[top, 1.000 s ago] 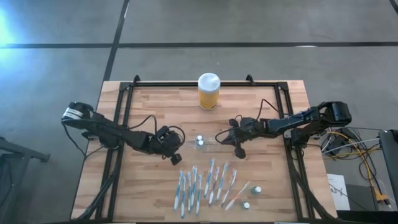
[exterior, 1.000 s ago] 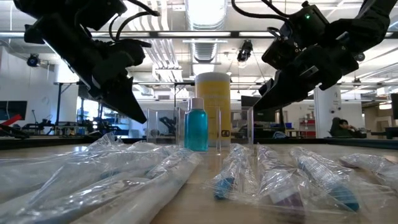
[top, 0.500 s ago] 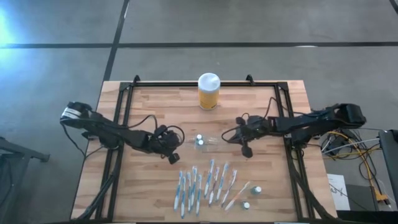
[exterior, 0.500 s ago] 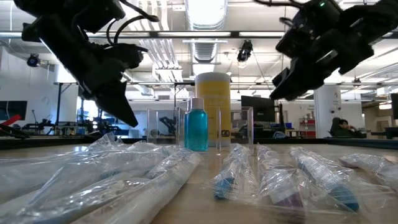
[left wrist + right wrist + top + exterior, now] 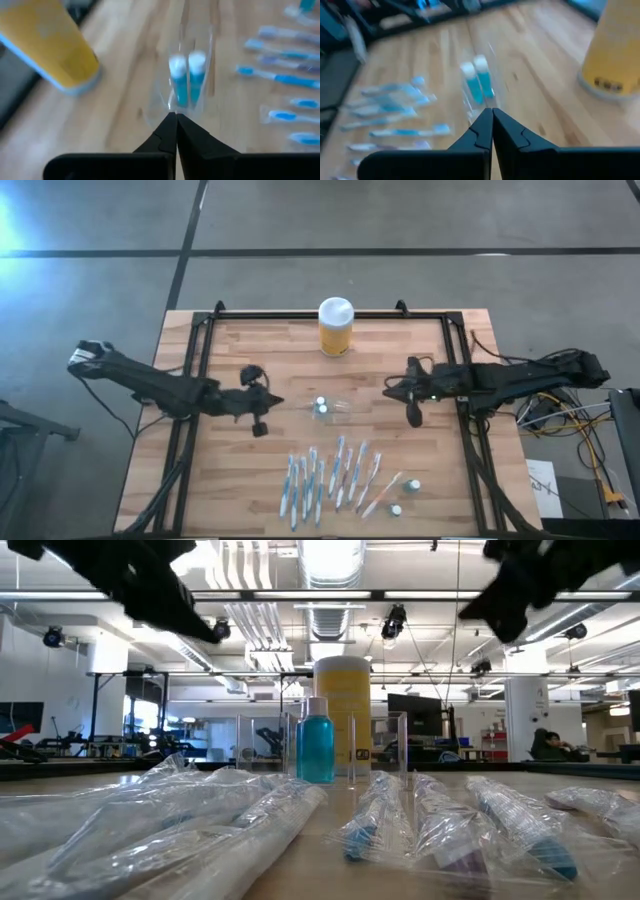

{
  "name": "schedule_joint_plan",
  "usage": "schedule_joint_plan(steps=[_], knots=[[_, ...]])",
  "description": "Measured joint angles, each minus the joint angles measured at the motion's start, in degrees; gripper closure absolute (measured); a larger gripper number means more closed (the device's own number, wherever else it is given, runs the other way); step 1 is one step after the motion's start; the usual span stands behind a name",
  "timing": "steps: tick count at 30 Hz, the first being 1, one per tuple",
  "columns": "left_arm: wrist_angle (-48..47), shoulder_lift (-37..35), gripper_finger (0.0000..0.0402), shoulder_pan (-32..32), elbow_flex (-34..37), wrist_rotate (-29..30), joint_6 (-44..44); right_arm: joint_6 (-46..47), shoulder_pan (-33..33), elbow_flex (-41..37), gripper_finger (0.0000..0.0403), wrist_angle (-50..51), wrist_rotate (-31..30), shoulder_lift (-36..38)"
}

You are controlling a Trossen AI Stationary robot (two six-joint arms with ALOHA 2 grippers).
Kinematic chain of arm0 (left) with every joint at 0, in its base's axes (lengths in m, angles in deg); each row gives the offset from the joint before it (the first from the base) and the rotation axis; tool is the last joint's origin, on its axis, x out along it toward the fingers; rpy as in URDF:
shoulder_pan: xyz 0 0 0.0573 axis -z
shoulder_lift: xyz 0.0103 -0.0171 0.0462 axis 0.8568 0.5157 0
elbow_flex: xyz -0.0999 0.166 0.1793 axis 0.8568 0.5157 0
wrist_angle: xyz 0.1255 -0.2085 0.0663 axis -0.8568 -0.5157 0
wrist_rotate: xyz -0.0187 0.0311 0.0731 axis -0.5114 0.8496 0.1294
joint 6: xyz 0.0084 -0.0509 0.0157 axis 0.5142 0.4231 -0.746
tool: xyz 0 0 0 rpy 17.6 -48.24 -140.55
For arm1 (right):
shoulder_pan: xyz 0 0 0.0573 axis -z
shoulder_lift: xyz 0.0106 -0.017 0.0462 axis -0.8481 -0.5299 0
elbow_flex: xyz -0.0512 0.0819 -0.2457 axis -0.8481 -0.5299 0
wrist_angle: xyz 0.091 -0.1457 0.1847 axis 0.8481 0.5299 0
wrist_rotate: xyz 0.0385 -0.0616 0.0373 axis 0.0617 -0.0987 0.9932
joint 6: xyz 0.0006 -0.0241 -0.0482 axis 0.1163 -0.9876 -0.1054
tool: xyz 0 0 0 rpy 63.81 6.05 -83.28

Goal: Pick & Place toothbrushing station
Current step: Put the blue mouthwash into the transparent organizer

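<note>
I saw the clear toothbrushing station (image 5: 330, 409) standing mid-table with two small blue bottles (image 5: 315, 747) in it, nearer than the yellow jar (image 5: 335, 327) and beyond the wrapped toothbrushes (image 5: 330, 477). My left gripper (image 5: 262, 415) hung to its left, fingers pressed together, empty; my right gripper (image 5: 415, 408) did likewise on its right.

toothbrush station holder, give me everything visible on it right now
The toothbrushing station is a small, low holder of see-through plastic with joined, upright-walled compartments. It stands upright near the middle of the wooden table, in front of the yellow jar with a white lid and behind the row of wrapped toothbrushes. The middle compartment holds small blue bottles with white caps; the others look empty. Neither gripper touches it: the left gripper and right gripper flank it, both shut, empty.
</note>
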Motion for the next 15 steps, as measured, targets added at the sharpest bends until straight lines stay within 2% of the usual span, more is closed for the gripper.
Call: schedule_joint_plan(steps=[4, 8, 15], knots=[[-0.6, -9.5, 0.0398, 0.0, 0.0, -0.3, -4.0, -1.0, -5.3, 2.9, 0.0394, 0.4, -4.2, 4.2], [-0.2, -18.0, 0.0395, 0.0, 1.1, -1.3, -7.9, -0.2, -10.9, 5.9, 0.0394, 4.1, -11.9, 8.5], [10.9, -31.3, 0.0399, -1.3, 12.9, -6.9, -8.7, 5.4, -20.5, 11.9, 0.0394, 13.9, -26.1, 9.7]])
